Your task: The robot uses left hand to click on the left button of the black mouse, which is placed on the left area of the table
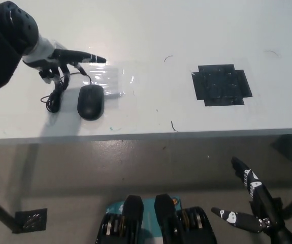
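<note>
Left robot hand (59, 60) points, empty, just beyond black mouse (90, 101)

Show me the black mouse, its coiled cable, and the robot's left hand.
black mouse (90, 101), head view, middle of its body.
coiled cable (54, 96), head view, the bundled loops.
left hand (59, 60), head view, middle of the hand.

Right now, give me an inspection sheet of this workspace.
Surface: white table, a few small dark marks.
Job's things: black mouse on the table's left area, untouched.
Clutter: clear plastic sheet partly under the mouse; black tape patch to the right.
Hands: left hand above and behind the mouse, one finger extended; right hand low beside the table, open.
Cables: mouse cable coiled left of the mouse.
Surroundings: grey floor, floor plate.
</note>
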